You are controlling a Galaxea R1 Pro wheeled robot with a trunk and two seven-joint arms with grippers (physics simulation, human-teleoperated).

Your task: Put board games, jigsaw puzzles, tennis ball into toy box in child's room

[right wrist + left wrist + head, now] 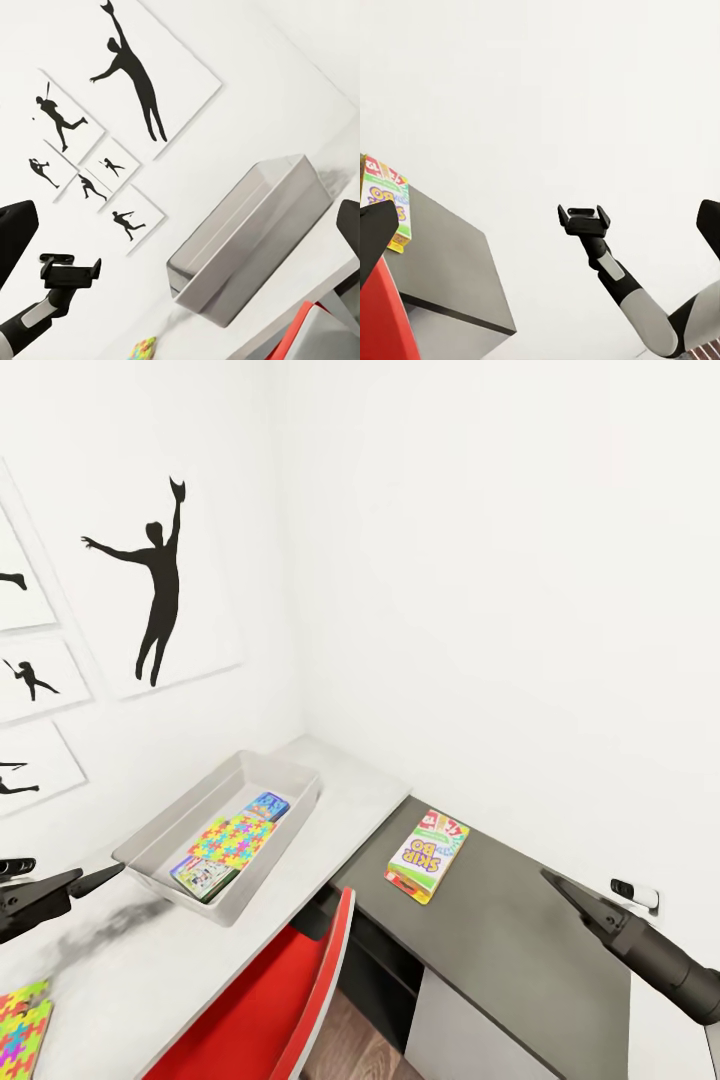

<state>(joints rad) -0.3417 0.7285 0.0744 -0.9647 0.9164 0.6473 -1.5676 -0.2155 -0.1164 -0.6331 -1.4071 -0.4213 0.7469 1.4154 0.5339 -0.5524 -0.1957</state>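
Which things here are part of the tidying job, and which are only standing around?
Part of the job:
toy box, already holding a jigsaw puzzle and two blue board games
SKIP BO game on the dark desk section
second jigsaw puzzle on the table

Not part:
red chair
silhouette pictures
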